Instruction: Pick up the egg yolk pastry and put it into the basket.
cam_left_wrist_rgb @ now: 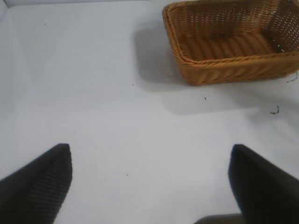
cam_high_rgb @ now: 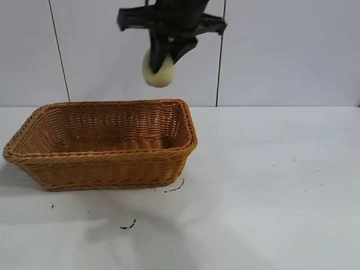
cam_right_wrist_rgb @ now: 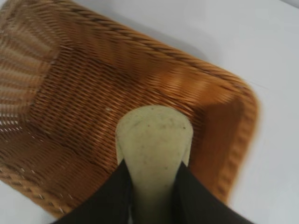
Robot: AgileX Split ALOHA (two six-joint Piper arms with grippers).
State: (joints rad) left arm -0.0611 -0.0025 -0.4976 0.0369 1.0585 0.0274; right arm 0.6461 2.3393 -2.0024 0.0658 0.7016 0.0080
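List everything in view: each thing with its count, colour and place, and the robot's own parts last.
egg yolk pastry: one, pale yellow, held in the air above the basket's right half, not yet inside.
basket: one, orange-brown wicker, on the left half of the table, nothing inside it.
table: one, white, under everything.
dark specks: a few, black, on the table in front of the basket.
wall: pale grey panels with dark seams, behind the table.
right gripper: one, black, at the top of the exterior view, shut on the pastry.
left gripper: one, black, open over bare table away from the basket, seen only in its own wrist view.
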